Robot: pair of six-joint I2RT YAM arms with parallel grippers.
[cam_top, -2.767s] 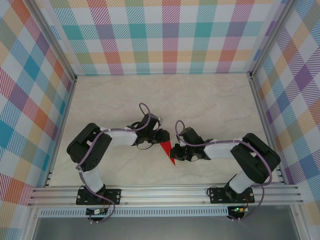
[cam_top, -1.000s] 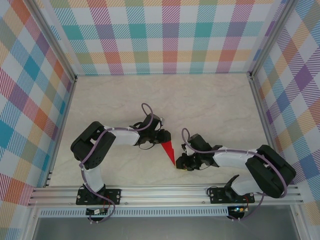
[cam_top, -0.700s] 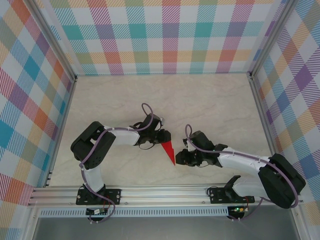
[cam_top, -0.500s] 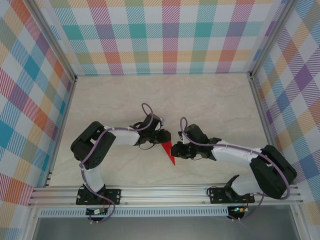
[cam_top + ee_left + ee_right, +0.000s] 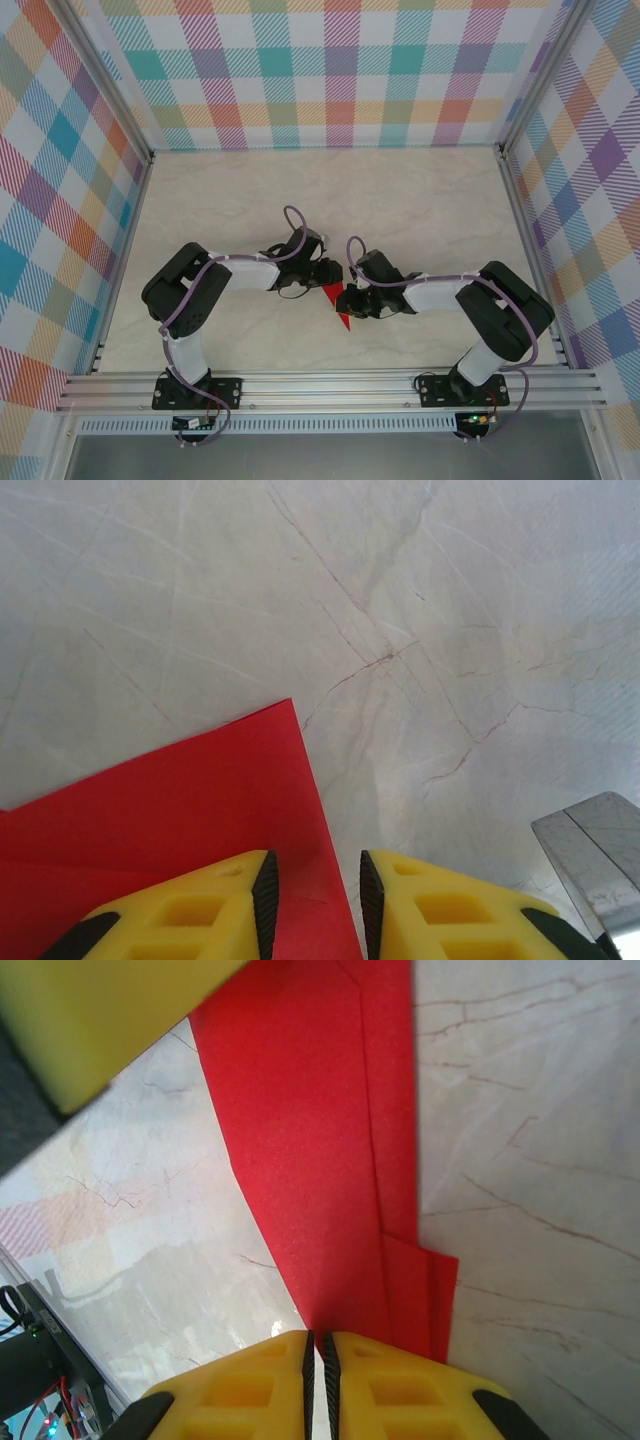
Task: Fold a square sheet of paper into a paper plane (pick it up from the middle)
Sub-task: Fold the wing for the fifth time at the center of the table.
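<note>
At the near tip of the paper (image 5: pixel 310 1140), the right gripper (image 5: pixel 320 1345) looks pinched shut on it, I think. It's a narrow layered wedge on the table (image 5: pixel 420 200), no wings yet. Farther back, the left gripper (image 5: pixel 313 880) sits slightly open over its wide end.

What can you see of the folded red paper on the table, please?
The folded red paper is thin, matte, plain bright red, a narrow pointed wedge with stacked layers stepping along one edge. It lies flat on the pale marbled table between the arms. The left hand sits over one corner, fingers slightly apart; the right hand, fingers nearly together, appears to pinch its narrow end.
</note>
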